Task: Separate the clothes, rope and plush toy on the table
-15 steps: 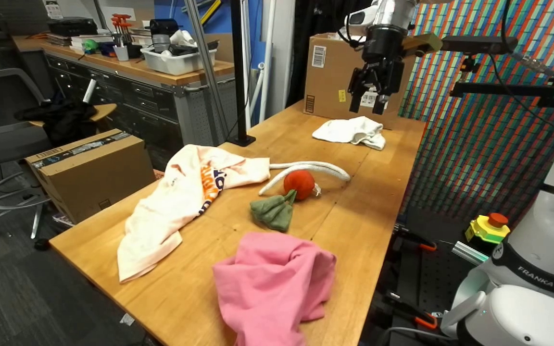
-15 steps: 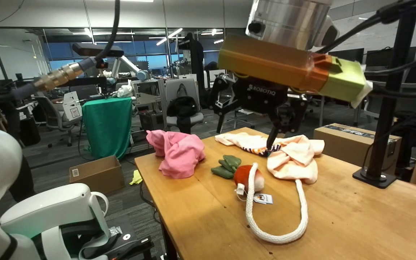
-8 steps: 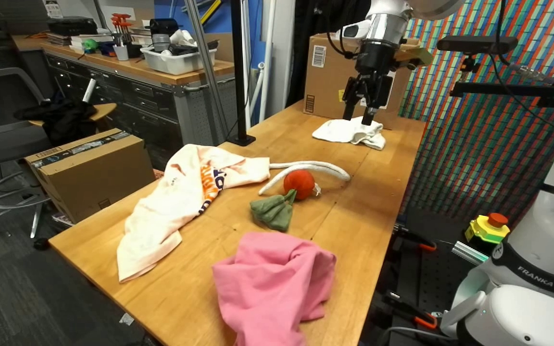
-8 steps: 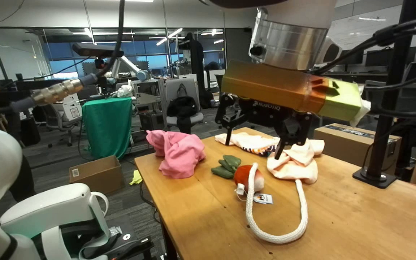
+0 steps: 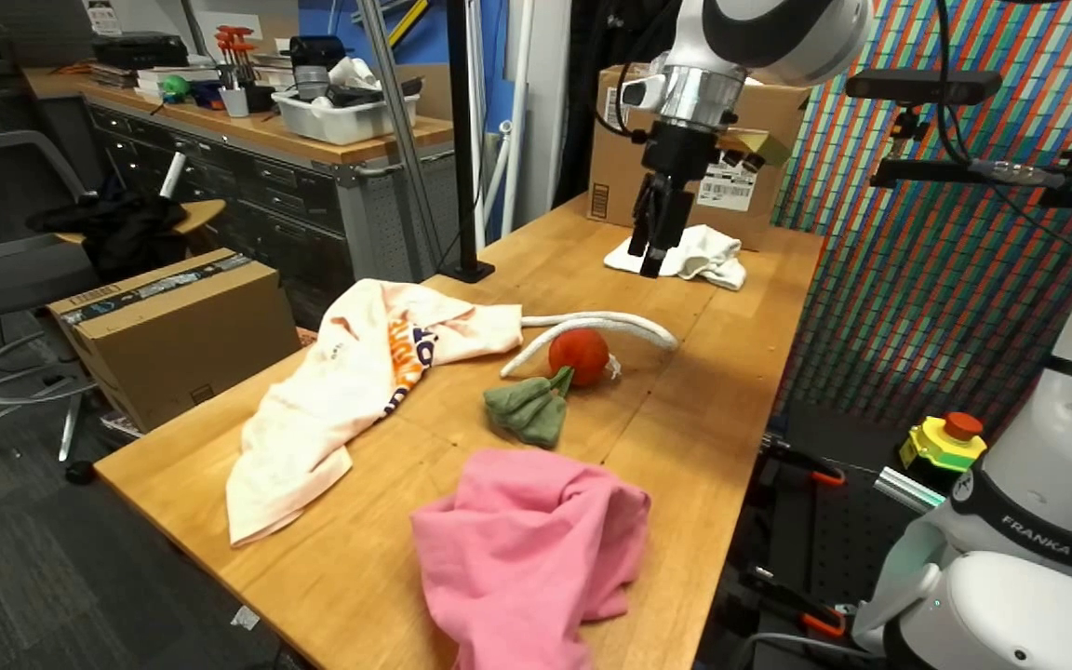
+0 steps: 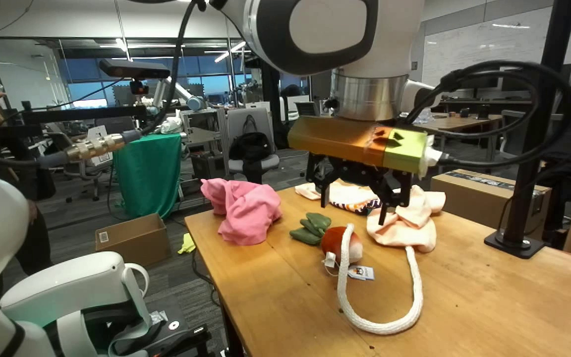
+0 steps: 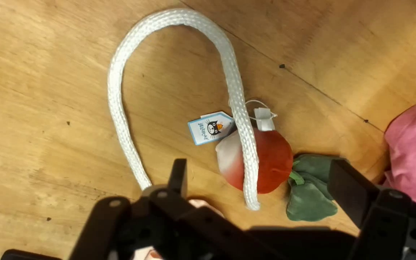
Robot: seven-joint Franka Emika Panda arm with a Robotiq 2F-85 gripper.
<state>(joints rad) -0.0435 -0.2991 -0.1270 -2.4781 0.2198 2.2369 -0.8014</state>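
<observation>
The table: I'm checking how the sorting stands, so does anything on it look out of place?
Yes: the rope lies across the plush toy, and its other end disappears at the cream shirt's edge. That looks odd, as these should be separated.

A robotics lab; a Franka arm (image 5: 1048,465) and red-topped stop button (image 5: 950,443) beside one long edge of the bench (image 5: 708,395); black drawers (image 5: 289,219), a wheeled chair (image 5: 15,276) beyond the opposite edge.

On my wooden counter (image 5: 708,391), white rope (image 7: 184,17) across red-green plush toy (image 7: 274,159), crumpled pink garment (image 5: 536,558), lettered cream shirt (image 5: 341,391), white garment (image 5: 713,253)
</observation>
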